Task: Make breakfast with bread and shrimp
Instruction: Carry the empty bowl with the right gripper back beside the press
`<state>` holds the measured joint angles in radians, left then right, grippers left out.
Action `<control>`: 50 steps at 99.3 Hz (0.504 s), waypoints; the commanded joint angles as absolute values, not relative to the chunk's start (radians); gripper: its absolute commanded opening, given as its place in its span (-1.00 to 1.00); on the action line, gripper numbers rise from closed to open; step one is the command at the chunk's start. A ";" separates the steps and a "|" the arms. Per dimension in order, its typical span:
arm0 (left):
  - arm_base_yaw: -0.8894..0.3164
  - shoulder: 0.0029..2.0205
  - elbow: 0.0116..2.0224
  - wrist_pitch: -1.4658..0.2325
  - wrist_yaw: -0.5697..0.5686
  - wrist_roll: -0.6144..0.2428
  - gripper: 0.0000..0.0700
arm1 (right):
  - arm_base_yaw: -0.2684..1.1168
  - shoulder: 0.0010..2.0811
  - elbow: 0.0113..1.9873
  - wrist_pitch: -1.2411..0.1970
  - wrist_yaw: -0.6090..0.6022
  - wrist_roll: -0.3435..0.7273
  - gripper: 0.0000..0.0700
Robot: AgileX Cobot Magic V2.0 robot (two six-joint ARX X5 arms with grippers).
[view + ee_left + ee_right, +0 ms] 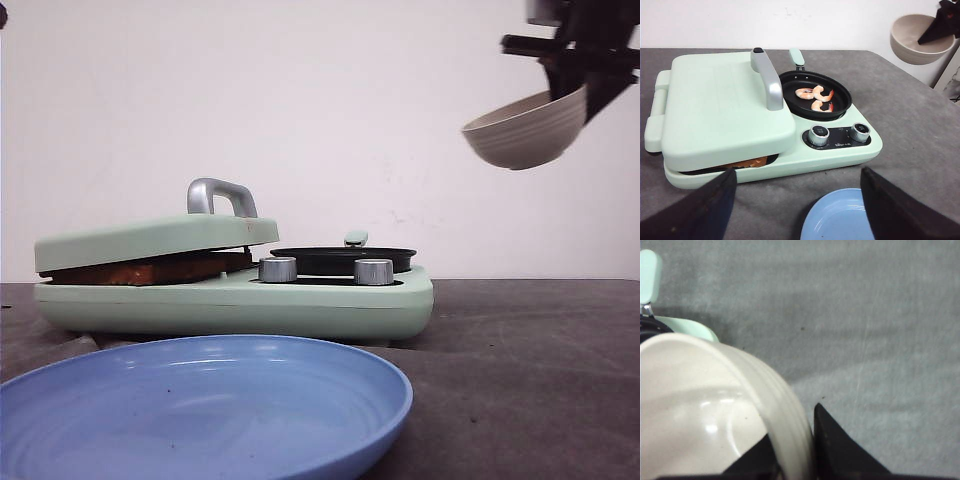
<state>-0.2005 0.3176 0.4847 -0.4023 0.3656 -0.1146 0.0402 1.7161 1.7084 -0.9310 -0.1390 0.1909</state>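
Nearest the front camera lies a blue plate (200,410), bare, with the green cooker (300,305) just behind it. Bread (150,268) sits clamped under the cooker's lid (150,240), only its browned edge showing, and three shrimp (815,97) lie in the small black pan (815,92) beside the lid's handle (767,80).

High at the right, the right gripper (795,455) pinches the rim of a beige bowl (525,130), one finger inside the wall and one outside. That grip is on a thin, curved edge and the bowl hangs tilted, so it could pivot or slip out if the arm swings fast, and a drop from there could land on the pan or knobs (840,134). The bowl looks empty.

The left gripper (795,205) hovers over the near side of the cooker, fingers spread wide and holding nothing. If it goes for the handle off-centre, the lid may twist or the cooker slide on the table (520,380). The bread's edge already looks dark; left shut longer, it may burn. The plate near the left gripper could get knocked.
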 commanded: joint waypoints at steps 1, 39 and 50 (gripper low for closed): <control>-0.201 0.319 0.485 -0.399 0.368 -0.114 0.09 | 0.021 1.722 1.734 -0.925 -0.185 0.206 -0.99; -0.201 0.319 0.485 -0.398 0.368 -0.121 0.09 | -0.062 1.722 1.590 -0.828 -0.345 0.207 -0.99; -0.201 0.319 0.485 -0.398 0.368 -0.121 0.09 | -0.069 1.722 1.465 -0.737 -0.397 0.239 -0.99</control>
<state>-0.2005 0.3176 0.4847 -0.4023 0.3656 -0.1192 -0.0650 1.7111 1.5108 -0.7864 -0.3679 0.2047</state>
